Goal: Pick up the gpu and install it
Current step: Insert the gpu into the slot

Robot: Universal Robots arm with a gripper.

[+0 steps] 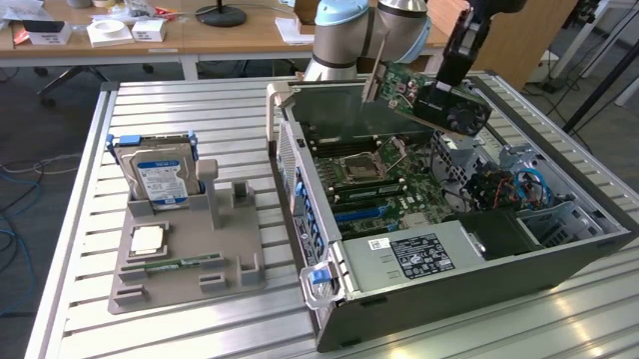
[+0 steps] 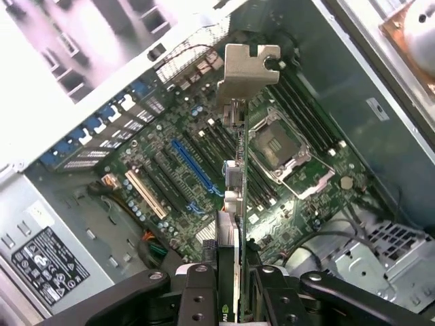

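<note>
The gpu (image 1: 444,108) hangs tilted in the air above the open computer case (image 1: 559,247), its fan side facing the exterior view's camera and its pale metal bracket (image 1: 372,82) toward that view's left. My gripper (image 1: 451,71) is shut on the card's upper edge. In the wrist view the gpu (image 2: 235,197) is seen edge-on between my black fingers (image 2: 197,292), with its bracket (image 2: 251,68) at the far end. It hovers over the motherboard (image 2: 163,224), near the blue expansion slot (image 2: 194,166) and apart from it.
The CPU socket (image 2: 282,146) and memory slots lie beside the card's line. A power supply (image 1: 420,254) fills the case's near end. On the exterior view's left, a grey holder (image 1: 230,280) carries a hard drive (image 1: 160,176), a processor (image 1: 148,239) and a memory stick (image 1: 185,263).
</note>
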